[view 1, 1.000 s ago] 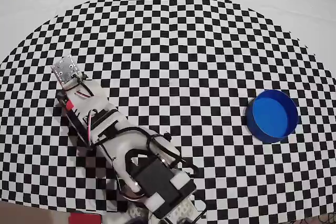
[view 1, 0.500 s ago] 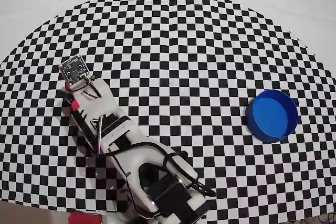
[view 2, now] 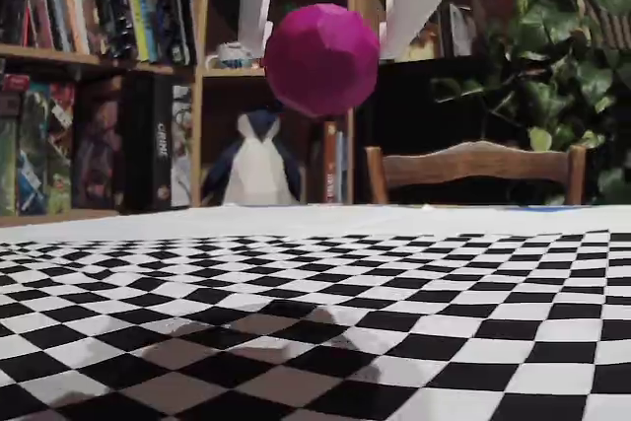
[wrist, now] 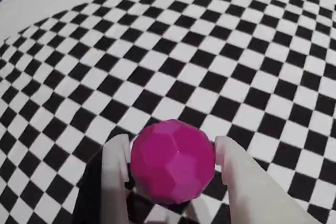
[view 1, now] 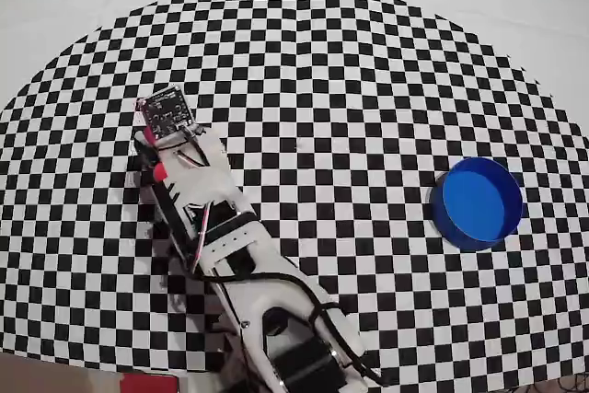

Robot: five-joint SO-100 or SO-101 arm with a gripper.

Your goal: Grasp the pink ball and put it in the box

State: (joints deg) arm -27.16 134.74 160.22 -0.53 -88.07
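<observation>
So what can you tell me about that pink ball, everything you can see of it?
The pink ball is a small magenta sphere whose surface shows flat facets, like a many-sided solid, with a dull plastic sheen. The pincer holds it between two pale fingers, one pressed to each side. In the fixed view the pink ball hangs well clear of the checkered cloth, with a soft shadow below. The arm hides it in the overhead view.
</observation>
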